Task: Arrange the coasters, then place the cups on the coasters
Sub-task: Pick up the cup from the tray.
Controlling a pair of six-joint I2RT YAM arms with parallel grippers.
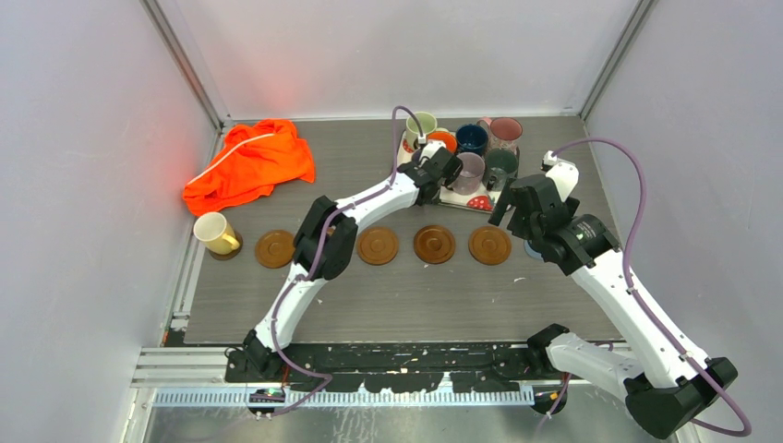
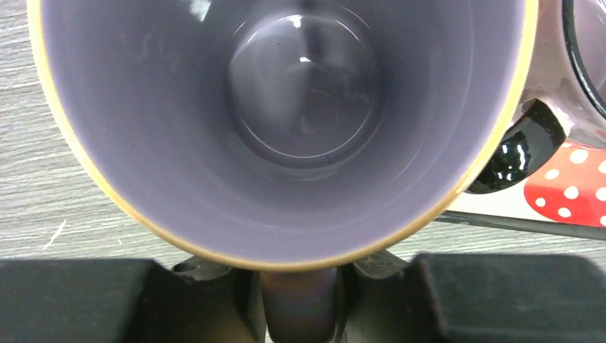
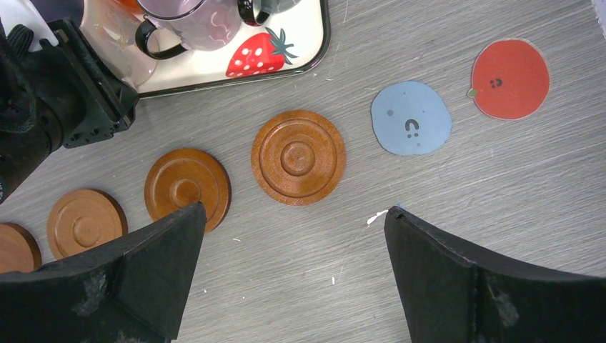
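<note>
While the left arm reaches across the bench (image 1: 388, 305) to the strawberry-print tray (image 1: 454, 197), we find the left end effector (image 2: 299, 293) at the lilac mug (image 2: 286, 128), which stands at the near side of the tray. In the left wrist view the mug's handle (image 2: 299, 325) lies between the two fingers, which sit close on either side of it. We cannot tell whether they already pinch it.

Beside the lilac mug on the tray we see the pale green mug (image 1: 420, 125), the orange mug (image 1: 443, 138), the navy mug (image 1: 472, 138), the pink mug (image 1: 505, 132) and the dark grey-green mug (image 1: 501, 166).

The right end effector (image 3: 293, 286) hangs above the bench with its fingers spread wide and nothing between them.

Below it five empty wooden coasters (image 3: 298, 157) lie in a row across the bench, none touching its neighbour. To the right of that row lie the light-blue coaster (image 3: 411, 118) and the red coaster (image 3: 510, 78), near each other but apart.

At the far left end of the row the cream mug (image 1: 217, 233) stands upright on a dark brown coaster (image 1: 226, 253), of which only the edge shows. Behind it lies a crumpled orange cloth (image 1: 251, 164).
</note>
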